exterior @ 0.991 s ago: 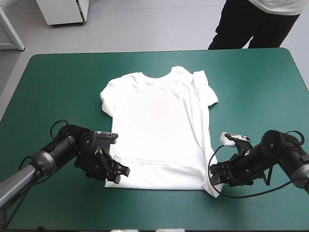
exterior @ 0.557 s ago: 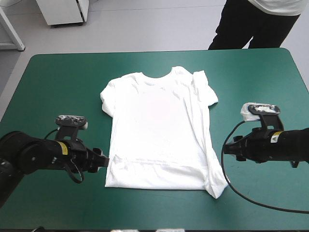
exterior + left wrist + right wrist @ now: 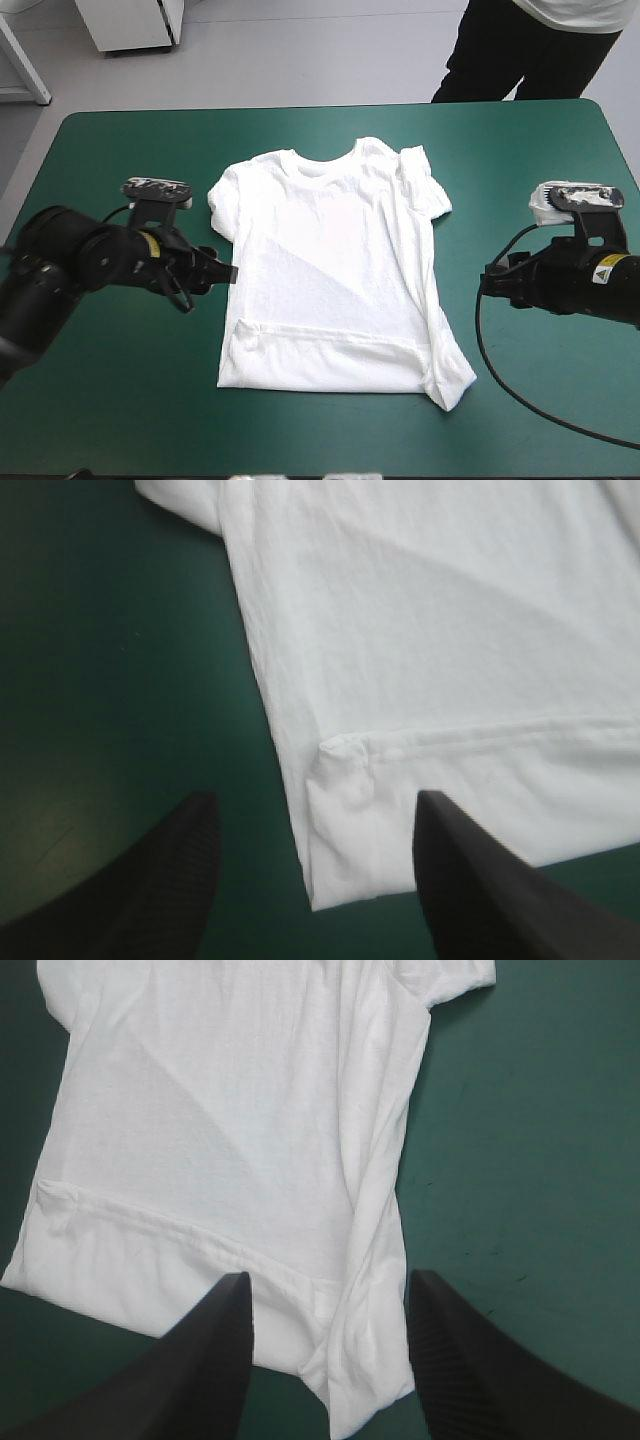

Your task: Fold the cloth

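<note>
The teal-green cover [image 3: 120, 400] is bare along the table's near edge. The first thing on it is the hem of the white T-shirt [image 3: 330, 270], which lies spread flat at the middle of the table. A stitched band runs across the hem from side to side. The near right corner [image 3: 447, 382] is rumpled and doubled over on itself (the near left corner lies flatter, with only a small pucker where the band meets the side seam).

Farther in, level with the shirt's middle, the two arms flank it. The left gripper [image 3: 225, 272] points at the shirt's left edge, its tips just beside the cloth. Its black fingers stand wide apart and hold nothing. In its wrist view the near left hem corner shows in the gap between them. The right gripper [image 3: 487, 282] sits apart from the shirt's right edge, over bare cover. Its fingers are also spread and empty, and the rumpled corner shows between them in its wrist view.

Beyond the arms the short sleeves spread out, the right sleeve [image 3: 422, 180] creased over itself. The collar [image 3: 322, 163] lies toward the far edge.
</note>
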You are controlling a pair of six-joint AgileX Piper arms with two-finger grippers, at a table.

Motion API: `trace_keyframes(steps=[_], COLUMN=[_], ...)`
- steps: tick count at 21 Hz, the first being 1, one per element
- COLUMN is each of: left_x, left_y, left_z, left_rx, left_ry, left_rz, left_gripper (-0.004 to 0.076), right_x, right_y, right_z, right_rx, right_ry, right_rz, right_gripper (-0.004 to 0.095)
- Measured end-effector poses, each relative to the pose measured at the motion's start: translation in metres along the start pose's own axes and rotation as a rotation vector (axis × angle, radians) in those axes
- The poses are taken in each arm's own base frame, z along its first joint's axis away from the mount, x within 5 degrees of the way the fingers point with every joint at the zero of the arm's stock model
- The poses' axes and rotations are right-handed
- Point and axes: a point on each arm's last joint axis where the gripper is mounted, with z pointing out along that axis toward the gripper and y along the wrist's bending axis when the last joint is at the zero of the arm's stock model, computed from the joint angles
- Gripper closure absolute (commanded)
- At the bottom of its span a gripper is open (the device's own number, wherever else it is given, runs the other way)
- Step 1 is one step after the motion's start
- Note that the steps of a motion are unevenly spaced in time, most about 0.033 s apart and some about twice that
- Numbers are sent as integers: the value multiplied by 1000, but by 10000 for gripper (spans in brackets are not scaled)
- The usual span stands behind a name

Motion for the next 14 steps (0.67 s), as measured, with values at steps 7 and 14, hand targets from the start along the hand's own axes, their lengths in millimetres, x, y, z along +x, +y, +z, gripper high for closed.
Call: trace_keyframes(steps=[7, 14], left_x=[-70, -99], left_y=[4, 28], left_z=[101, 168], left_rx=[-72, -93], left_ry=[186, 275], left_rz=[-37, -53], left_gripper=[309, 309], right_x=[-5, -11], right_y=[-3, -10], right_z=[11, 28], right_rx=[18, 59], right_ry=[35, 84], right_rz=[0, -1], right_gripper=[460, 460])
